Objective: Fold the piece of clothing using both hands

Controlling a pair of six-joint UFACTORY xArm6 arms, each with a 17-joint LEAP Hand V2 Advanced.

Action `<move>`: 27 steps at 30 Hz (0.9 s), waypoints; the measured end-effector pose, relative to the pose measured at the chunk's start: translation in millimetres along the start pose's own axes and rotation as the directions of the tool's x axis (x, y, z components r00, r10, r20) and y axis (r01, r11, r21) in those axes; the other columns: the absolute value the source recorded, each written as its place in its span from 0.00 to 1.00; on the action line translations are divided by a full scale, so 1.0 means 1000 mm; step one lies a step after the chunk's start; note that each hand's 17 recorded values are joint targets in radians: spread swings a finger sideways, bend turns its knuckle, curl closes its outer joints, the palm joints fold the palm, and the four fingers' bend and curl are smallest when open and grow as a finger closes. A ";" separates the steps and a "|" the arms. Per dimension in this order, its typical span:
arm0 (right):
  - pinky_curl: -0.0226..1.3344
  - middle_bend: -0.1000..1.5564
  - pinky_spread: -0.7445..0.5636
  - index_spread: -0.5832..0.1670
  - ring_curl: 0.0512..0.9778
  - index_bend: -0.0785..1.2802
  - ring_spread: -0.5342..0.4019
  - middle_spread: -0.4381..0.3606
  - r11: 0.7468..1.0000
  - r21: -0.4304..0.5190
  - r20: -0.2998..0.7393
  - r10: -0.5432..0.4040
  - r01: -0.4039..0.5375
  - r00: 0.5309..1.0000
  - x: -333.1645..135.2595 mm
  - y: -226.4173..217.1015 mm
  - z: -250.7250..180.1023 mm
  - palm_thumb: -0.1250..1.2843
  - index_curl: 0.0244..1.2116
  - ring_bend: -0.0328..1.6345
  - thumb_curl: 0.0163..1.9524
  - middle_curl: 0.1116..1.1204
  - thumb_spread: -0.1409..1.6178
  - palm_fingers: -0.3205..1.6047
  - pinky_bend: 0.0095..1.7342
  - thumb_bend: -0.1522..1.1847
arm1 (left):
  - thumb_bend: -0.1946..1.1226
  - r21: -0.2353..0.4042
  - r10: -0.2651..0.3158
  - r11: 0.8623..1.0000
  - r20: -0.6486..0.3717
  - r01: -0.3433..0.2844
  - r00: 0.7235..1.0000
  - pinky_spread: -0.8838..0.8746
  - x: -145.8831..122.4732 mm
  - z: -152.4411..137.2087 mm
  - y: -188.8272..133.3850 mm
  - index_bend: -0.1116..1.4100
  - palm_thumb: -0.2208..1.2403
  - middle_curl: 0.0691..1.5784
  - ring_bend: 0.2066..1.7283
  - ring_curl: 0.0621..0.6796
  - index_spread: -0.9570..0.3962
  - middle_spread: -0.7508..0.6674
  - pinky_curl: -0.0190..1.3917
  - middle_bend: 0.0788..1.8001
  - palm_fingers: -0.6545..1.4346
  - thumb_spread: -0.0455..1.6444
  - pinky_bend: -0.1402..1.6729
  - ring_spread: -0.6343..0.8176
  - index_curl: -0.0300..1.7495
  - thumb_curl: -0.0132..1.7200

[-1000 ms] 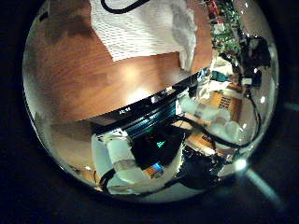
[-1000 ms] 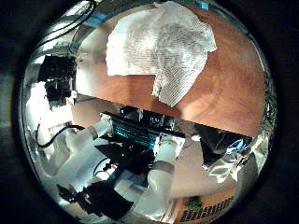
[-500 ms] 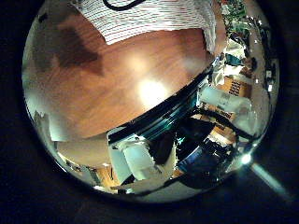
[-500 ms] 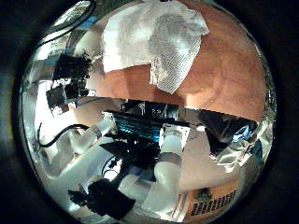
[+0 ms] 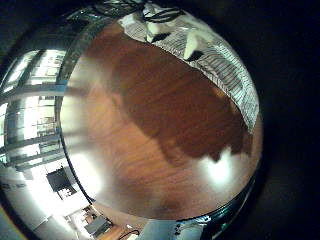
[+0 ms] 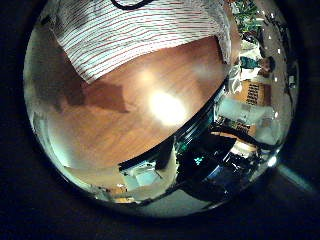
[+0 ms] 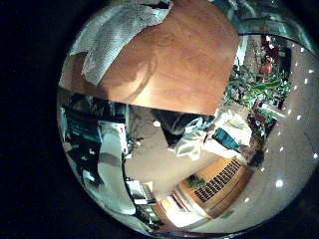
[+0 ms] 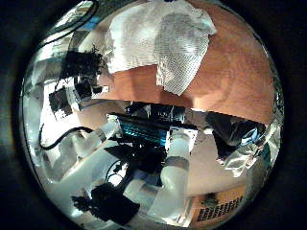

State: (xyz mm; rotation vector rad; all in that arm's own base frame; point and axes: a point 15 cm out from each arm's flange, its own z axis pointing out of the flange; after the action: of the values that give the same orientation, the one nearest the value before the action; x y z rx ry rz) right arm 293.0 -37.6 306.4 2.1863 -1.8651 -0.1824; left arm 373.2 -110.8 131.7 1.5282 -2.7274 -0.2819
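A striped piece of clothing point(image 8: 158, 43) lies rumpled on the wooden table point(image 8: 235, 81), with one part doubled over toward the table's edge. The right palm views see it from some way off, the clothing point(image 7: 115, 35) small beside bare table point(image 7: 184, 60). No part of my right hand shows. The left palm is low over the table point(image 6: 150, 110). The striped clothing point(image 6: 140, 35) spreads wide and flat close to this palm. In the left little finger side view, bits of my left hand point(image 5: 193, 45) show just over the clothing's edge point(image 5: 225, 70); its pose cannot be made out.
A wide stretch of bare wood point(image 5: 150, 130) lies beside the clothing under the left palm. Beyond the table's edge point(image 8: 144, 103) stand the arms' mounts and a rack of equipment point(image 8: 144, 129). Windows point(image 5: 30, 100) line one side of the room.
The left palm camera has moved toward the clothing, which now fills more of its view, with less of the table's edge and room showing. The right palm view has barely shifted; the clothing lies unchanged.
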 end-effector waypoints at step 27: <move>0.22 0.19 0.84 0.32 0.22 0.17 0.74 0.57 0.999 -0.039 0.008 -0.011 0.011 1.000 -0.001 0.005 0.007 0.06 0.22 0.25 0.06 0.24 0.73 0.26 0.22 0.08 | 0.14 -0.106 0.031 0.994 0.022 -0.028 0.999 0.20 0.018 -0.005 -0.007 0.36 0.62 0.35 0.55 0.54 0.41 0.25 0.30 0.45 0.88 0.65 0.40 0.12 0.25 0.24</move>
State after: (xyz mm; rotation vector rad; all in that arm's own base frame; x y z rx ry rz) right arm 286.7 -38.1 301.2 2.1735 -1.8377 -0.2276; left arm 370.0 -130.1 134.3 1.4665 -2.7023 -0.4388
